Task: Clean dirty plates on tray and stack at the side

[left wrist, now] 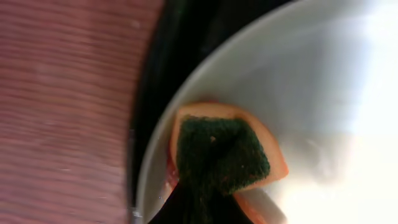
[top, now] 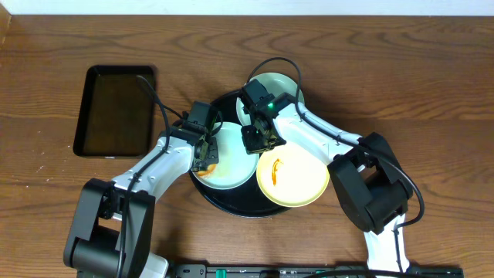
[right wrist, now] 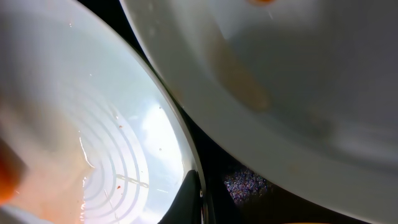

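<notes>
The round black tray (top: 231, 207) holds three plates. A mint-blue plate (top: 235, 166) lies at its left, and my left gripper (top: 205, 157) is shut on an orange sponge with a green pad (left wrist: 217, 152), pressed on this plate (left wrist: 298, 93) near its left rim. My right gripper (top: 261, 139) is shut on the same plate's right rim (right wrist: 93, 124), with one finger (right wrist: 191, 198) over the edge. A second mint-blue plate (top: 279, 86) lies at the back, with a faint brown smear in the right wrist view (right wrist: 280, 68). The pale yellow plate (top: 297, 181), with an orange smear, lies at the right.
A smaller rectangular black tray (top: 116, 110) lies on the wooden table (top: 401, 69) at the left. Both arms reach in from the near edge and cross over the round tray's sides. Cables loop above the back plate.
</notes>
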`<state>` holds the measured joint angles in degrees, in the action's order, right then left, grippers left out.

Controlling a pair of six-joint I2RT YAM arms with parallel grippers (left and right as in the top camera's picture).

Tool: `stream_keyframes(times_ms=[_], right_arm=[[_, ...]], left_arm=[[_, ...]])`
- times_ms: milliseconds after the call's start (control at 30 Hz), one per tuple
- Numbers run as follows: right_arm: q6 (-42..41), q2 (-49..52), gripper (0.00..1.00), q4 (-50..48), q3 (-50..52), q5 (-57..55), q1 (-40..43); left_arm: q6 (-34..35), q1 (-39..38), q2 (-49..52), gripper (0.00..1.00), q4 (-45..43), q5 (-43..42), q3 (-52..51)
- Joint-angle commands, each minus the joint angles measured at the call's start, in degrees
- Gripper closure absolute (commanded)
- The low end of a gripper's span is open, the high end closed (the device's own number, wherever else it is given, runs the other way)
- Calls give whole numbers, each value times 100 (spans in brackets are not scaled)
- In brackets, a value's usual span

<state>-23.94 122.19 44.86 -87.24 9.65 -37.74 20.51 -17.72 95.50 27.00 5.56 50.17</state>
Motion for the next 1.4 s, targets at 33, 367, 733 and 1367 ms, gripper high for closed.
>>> stream_keyframes(times_ms=[33,367,733,1367], right_arm=[[-44,13,99,-13,9,9,-17],[-44,13,99,-35,9,9,-17],[-46,13,99,-39,9,9,-17],[-44,13,99,-33,9,7,-22]], left_arm=[[-164,66,116,92,109,909,-68],[15,63,-616,92,48,-461,85],[533,63,-393,92,-435,-929,68],[348,66,173,92,-92,391,70]])
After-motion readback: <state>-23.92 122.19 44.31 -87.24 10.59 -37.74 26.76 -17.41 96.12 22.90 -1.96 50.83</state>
